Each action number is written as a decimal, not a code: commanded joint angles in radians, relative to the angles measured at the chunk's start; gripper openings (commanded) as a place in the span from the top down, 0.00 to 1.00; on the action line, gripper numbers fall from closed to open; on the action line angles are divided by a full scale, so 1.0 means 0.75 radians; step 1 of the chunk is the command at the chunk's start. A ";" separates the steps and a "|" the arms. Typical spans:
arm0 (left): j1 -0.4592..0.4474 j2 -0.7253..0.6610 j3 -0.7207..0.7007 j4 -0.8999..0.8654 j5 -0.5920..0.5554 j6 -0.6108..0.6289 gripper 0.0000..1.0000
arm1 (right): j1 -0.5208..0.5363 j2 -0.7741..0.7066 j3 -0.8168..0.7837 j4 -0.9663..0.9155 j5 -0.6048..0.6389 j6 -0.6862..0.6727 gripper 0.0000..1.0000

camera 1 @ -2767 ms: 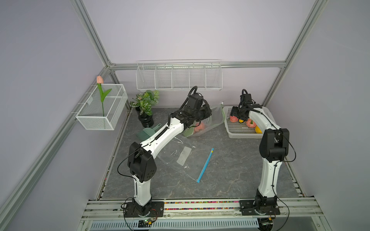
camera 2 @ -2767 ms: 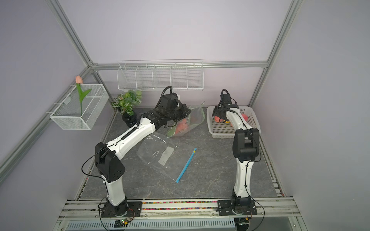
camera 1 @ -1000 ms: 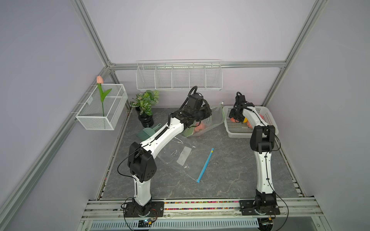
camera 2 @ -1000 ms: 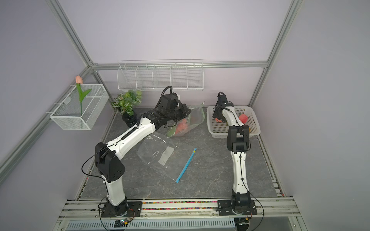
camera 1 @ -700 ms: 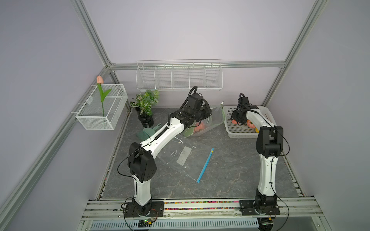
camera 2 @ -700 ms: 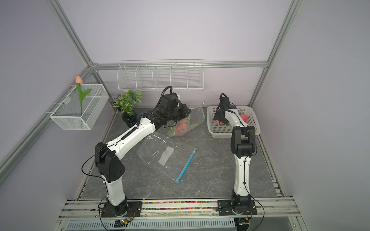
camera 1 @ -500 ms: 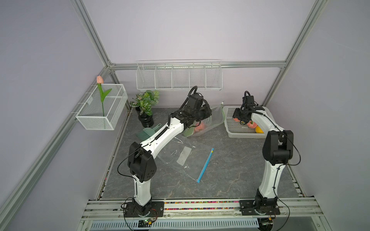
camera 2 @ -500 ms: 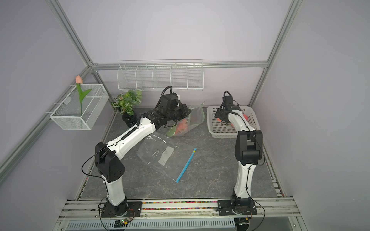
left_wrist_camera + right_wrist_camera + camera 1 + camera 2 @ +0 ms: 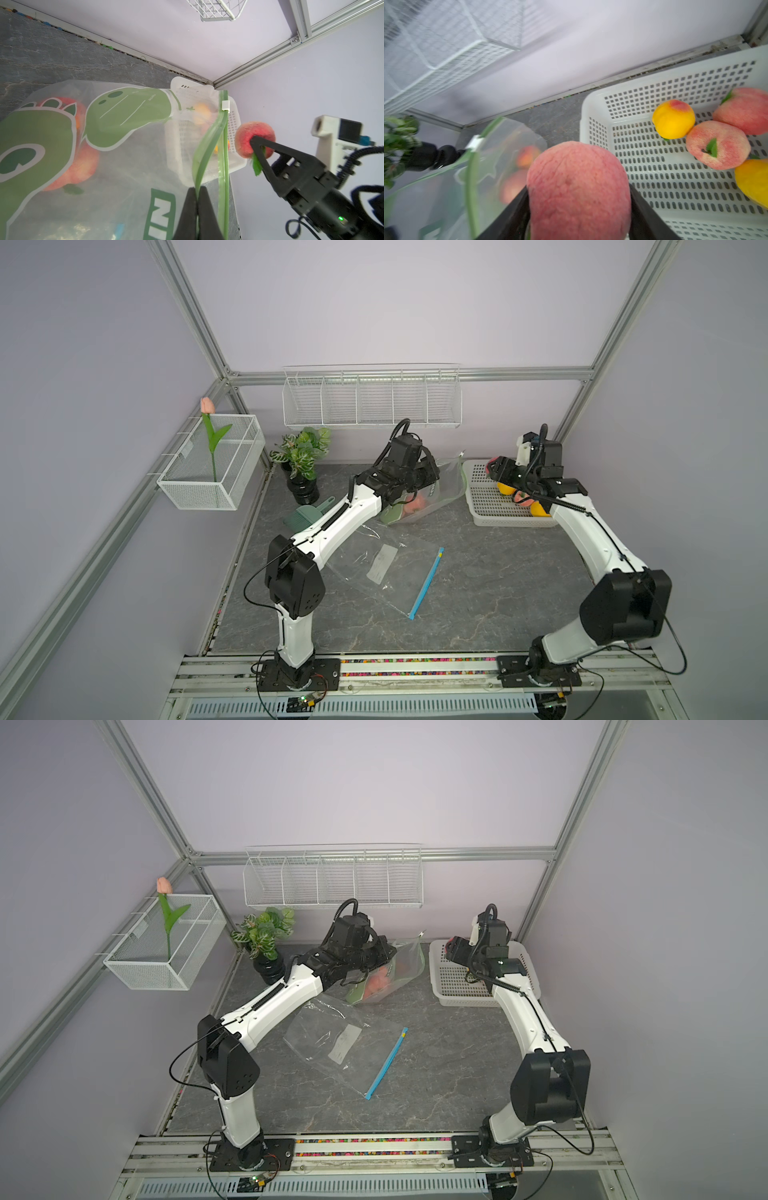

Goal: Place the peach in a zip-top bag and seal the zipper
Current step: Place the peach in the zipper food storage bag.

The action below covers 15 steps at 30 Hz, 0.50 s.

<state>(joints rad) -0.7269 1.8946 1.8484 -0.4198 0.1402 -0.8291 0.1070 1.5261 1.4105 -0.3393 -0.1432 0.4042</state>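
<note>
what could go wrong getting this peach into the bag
The left hand pinches only one lip of the zip-top bag, and though its mouth hangs open, the peach may snag the zipper and shove the bag away. The right hand grips the peach near its stem end, so a bump could knock it loose.

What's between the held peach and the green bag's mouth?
Nothing solid: in the left wrist view the peach in the right gripper sits just beside the bag mouth, only the white basket behind.
</note>
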 commanded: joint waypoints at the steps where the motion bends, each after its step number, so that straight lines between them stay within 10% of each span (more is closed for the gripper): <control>1: -0.010 -0.006 0.023 0.004 0.009 0.013 1.00 | 0.036 -0.077 -0.040 0.043 -0.119 -0.031 0.33; 15: -0.009 -0.002 0.037 0.006 0.027 0.024 1.00 | 0.206 -0.195 -0.142 0.158 -0.284 -0.043 0.32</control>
<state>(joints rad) -0.7296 1.8946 1.8484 -0.4194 0.1474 -0.8253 0.2424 1.3792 1.3193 -0.2569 -0.3122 0.3809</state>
